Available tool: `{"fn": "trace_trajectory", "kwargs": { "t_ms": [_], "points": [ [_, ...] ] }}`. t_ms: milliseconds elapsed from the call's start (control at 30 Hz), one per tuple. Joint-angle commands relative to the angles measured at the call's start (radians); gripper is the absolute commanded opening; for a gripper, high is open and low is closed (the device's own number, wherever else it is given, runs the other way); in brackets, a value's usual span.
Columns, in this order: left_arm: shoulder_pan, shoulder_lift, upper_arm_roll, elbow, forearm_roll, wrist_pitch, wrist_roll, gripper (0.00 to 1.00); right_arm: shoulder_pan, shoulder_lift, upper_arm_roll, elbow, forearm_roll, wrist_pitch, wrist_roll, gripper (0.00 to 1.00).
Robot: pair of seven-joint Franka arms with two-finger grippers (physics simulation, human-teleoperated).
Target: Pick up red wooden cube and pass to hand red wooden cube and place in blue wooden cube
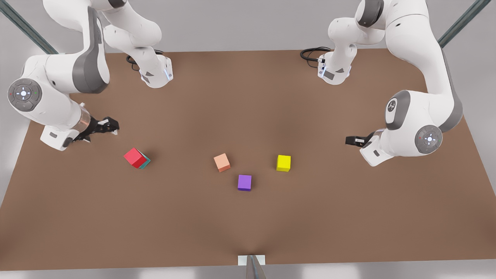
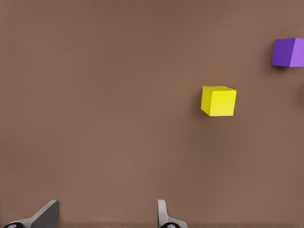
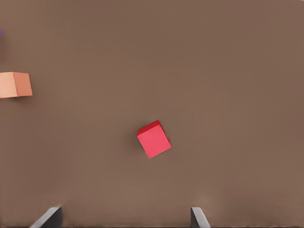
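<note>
Both grippers (image 1: 110, 126) (image 1: 350, 140) hang spread and empty; the red wooden cube (image 1: 135, 157) tops the blue wooden cube (image 1: 145, 162), so you only retreat.

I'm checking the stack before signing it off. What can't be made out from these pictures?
- Blue wooden cube: front view, mostly hidden under the red wooden cube; how squarely they sit is unclear.
- Purple cube: left wrist view, cut by the edge.
- Salmon cube: right wrist view, cut likewise.
</note>
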Motion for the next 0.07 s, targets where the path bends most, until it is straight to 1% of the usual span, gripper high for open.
{"fn": "trace_trajectory", "kwargs": {
  "t_ms": [0,33],
  "points": [
    [0.000,-0.002,0.000,0.001,0.001,-0.007,-0.004,1.00,-0.004,-0.013,-0.001,-0.009,0.015,-0.087,0.443,1.00],
    [0.000,-0.004,0.000,0.001,0.001,-0.007,-0.003,1.00,-0.004,-0.014,-0.001,-0.007,0.014,-0.087,0.445,1.00]
  ]
}}
